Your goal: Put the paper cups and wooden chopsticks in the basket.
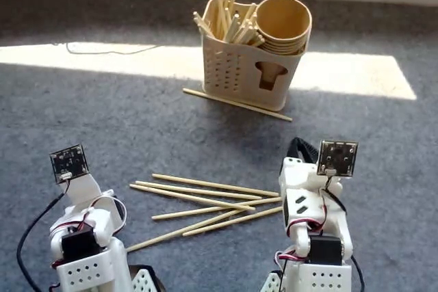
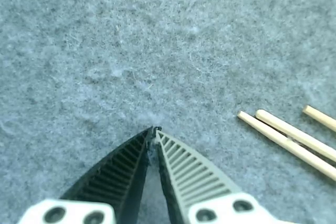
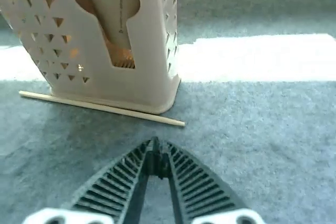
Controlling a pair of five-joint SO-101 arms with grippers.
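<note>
Inside basket (image 1: 233, 73): paper cups (image 1: 282, 18), chopstick bundle (image 1: 226, 11) | against basket's front: one chopstick (image 1: 236, 104) | robot side of basket: loose chopsticks (image 1: 205, 199) | left end effector (image 2: 155, 129) together | right end effector (image 3: 156, 142) together

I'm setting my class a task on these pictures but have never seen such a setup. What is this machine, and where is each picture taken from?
It is two robot arms: left arm and right arm. One picture looks down from above; the other two come from cameras on the wrists. The left gripper and right gripper are shut, holding nothing. On carpet stands a basket with cups and chopsticks inside. Loose chopsticks lie before the arms, a single chopstick along the basket's foot.
</note>
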